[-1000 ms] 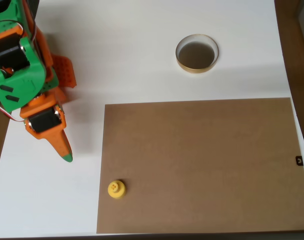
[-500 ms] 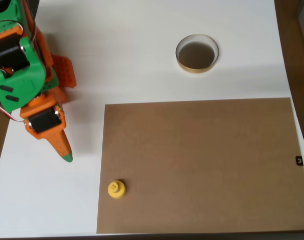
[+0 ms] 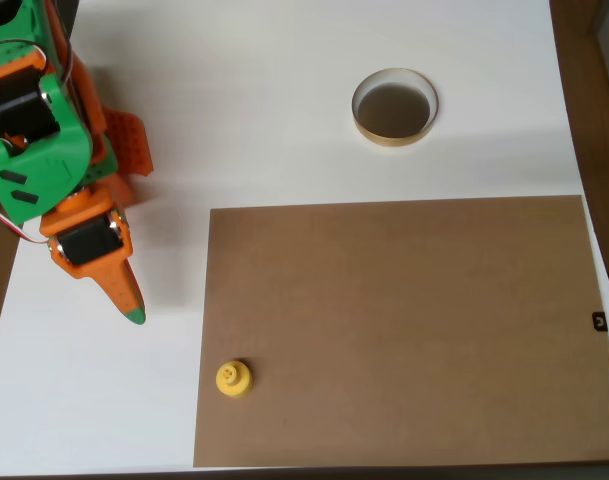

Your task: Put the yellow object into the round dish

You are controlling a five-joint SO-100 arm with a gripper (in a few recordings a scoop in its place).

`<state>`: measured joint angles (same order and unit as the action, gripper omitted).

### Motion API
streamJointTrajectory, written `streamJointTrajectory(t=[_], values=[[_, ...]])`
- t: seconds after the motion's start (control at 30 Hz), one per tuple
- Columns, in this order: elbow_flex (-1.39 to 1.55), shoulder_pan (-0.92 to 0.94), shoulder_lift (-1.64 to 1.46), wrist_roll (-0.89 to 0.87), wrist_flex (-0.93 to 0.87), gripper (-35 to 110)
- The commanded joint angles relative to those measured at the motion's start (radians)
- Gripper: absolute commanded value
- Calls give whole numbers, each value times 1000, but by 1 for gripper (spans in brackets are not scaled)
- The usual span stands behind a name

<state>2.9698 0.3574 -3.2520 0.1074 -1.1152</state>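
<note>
Currently we record the yellow object (image 3: 233,378) upright at the brown mat's (image 3: 404,330) lower-left corner, well apart from the round dish (image 3: 394,107); claw (image 3: 124,295) closed, empty, over the white surface (image 3: 264,100).

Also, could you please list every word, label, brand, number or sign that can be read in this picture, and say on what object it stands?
No readable text in the overhead view.
Small dark mark at the right edge of the brown board: too small and blurred to read.
Yellow object: small dots on top, not letters.
Round dish and gripper: no label visible.
</note>
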Motion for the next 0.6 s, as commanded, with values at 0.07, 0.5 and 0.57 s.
streamJointTrajectory(t=[0.07, 0.5, 0.57], values=[[-41, 21, -12, 9, -17, 2], [-123, -3, -12, -18, -44, 2], [-133, -2, -12, -57, -15, 4]])
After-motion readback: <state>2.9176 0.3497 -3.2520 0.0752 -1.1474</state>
